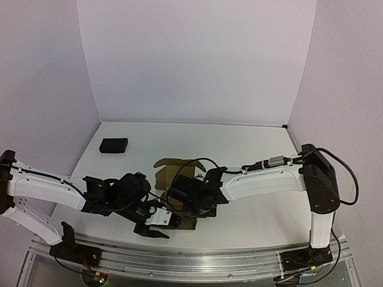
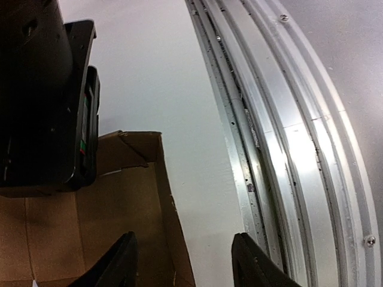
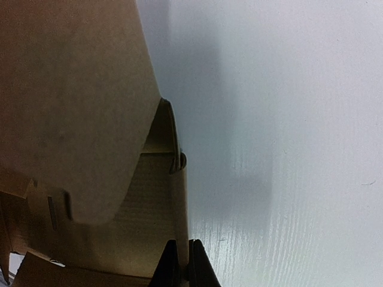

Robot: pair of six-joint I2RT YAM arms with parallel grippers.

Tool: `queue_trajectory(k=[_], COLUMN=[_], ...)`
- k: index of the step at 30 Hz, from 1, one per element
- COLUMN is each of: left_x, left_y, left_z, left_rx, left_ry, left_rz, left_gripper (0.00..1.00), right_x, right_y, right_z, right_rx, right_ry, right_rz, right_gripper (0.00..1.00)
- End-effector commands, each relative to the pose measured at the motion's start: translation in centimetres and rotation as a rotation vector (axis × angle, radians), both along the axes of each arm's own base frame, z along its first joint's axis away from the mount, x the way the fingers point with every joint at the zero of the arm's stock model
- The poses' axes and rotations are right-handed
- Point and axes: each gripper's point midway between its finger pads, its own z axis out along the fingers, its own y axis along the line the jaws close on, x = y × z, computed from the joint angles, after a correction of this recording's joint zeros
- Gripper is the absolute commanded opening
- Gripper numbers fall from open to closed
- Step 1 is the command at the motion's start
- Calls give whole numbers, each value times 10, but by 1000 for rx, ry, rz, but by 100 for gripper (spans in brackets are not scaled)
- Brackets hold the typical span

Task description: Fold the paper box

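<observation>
The paper box [image 1: 173, 173] is brown cardboard, partly raised, with flaps standing open, in the middle of the table between the two arms. My right gripper [image 3: 182, 267] is shut on the top edge of one thin upright wall of the paper box [image 3: 84, 101]. From above, the right gripper [image 1: 182, 206] sits over the box's right side. In the left wrist view, my left gripper [image 2: 185, 266] is open, its fingers [image 2: 116, 263] straddling the box's near wall [image 2: 170, 221] without closing on it. In the top view, the left gripper [image 1: 154, 230] is at the box's near left corner.
A small black rectangular object [image 1: 113, 145] lies at the far left of the white table [image 1: 239, 143]. The aluminium rail [image 2: 287, 149] runs along the near edge just beside my left fingers. The right arm's black wrist [image 2: 42, 95] hangs close over the box.
</observation>
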Motion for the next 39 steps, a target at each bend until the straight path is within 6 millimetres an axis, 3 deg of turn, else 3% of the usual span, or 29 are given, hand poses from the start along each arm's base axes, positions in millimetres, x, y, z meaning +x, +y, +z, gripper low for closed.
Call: queue_trajectory(k=[1, 7, 11, 14, 22, 26, 29, 34, 39], left_x=[17, 21, 31, 35, 54, 66, 64, 56, 51], left_y=[-18, -15, -18, -20, -32, -29, -26, -26, -22], left_z=[-6, -24, -23, -20, -3, 2, 1, -3, -10], left_rx=[-7, 37, 39, 35, -20, -44, -55, -62, -50], left_ry=[-53, -67, -70, -63, -23, 38, 37, 27, 24], left_rz=[35, 52, 113, 153, 286, 359, 338, 271, 245], left_gripper=[46, 30, 10, 1, 0, 0, 0, 0, 0], right_x=[-3, -7, -15, -22, -43, -48, -47, -42, -44], right_y=[-15, -12, -10, -8, -3, -6, -12, -16, -10], right_z=[-11, -8, -11, -12, -14, -15, -12, -11, -8], right_rx=[-47, -32, -27, -18, -2, -1, -3, -13, -2], right_ry=[28, 36, 71, 99, 149, 156, 140, 111, 127], right_rz=[-65, -63, -42, -30, -12, -18, -35, -39, -16], right_gripper=[0, 0, 2, 4, 8, 13, 16, 12, 24])
